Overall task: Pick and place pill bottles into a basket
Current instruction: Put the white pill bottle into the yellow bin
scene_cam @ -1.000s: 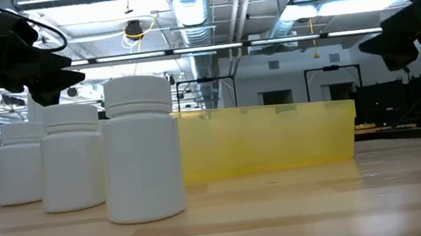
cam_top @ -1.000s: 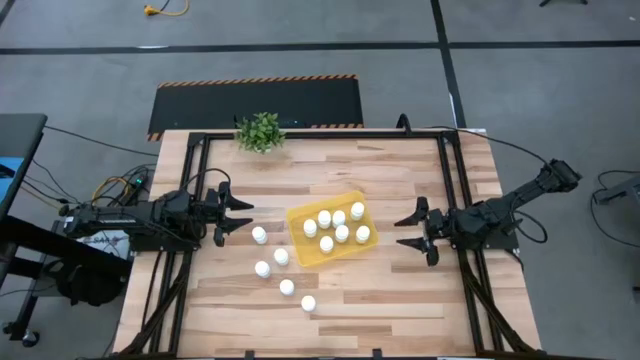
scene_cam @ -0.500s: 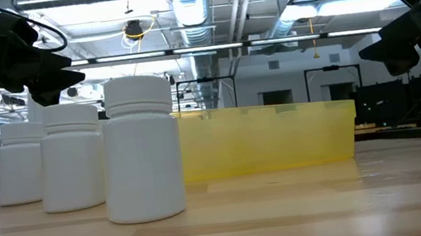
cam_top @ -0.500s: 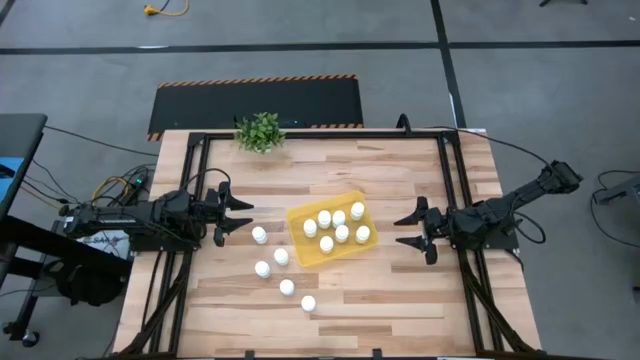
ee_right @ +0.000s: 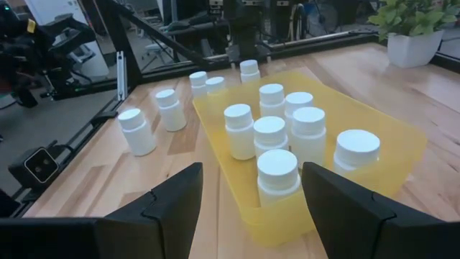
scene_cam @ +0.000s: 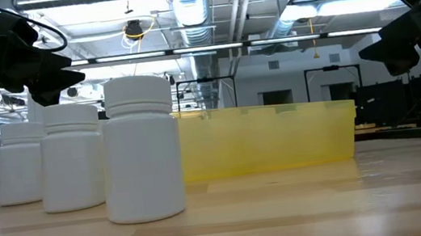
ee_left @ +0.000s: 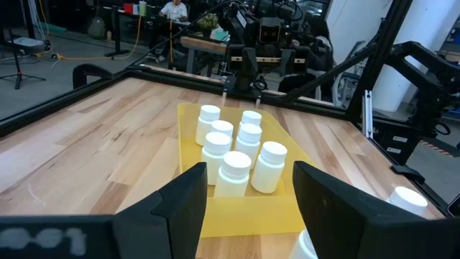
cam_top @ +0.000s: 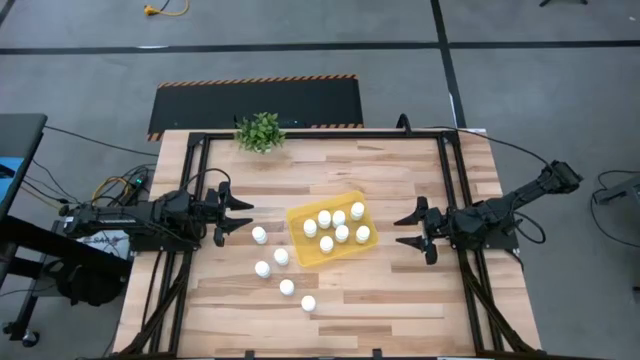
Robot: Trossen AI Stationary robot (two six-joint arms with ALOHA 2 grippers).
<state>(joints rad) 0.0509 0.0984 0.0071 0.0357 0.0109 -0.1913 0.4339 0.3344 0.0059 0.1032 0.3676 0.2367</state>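
We see seven small white capped plastic pill bottles standing in the shallow bright yellow plastic basket at mid-table, and five more on the pale wooden table (beside its left wall). The left gripper and right gripper flank the basket, both spread, both empty.

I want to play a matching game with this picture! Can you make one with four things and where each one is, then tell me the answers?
Things:
1. potted plant
2. yellow basket
3. left gripper
4. right gripper

Places:
A. middle of the table, holding seven pill bottles
B. far edge of the table
C. right of the basket, open and empty
D. left of the basket, open and empty

Pairs: 1-B, 2-A, 3-D, 4-C
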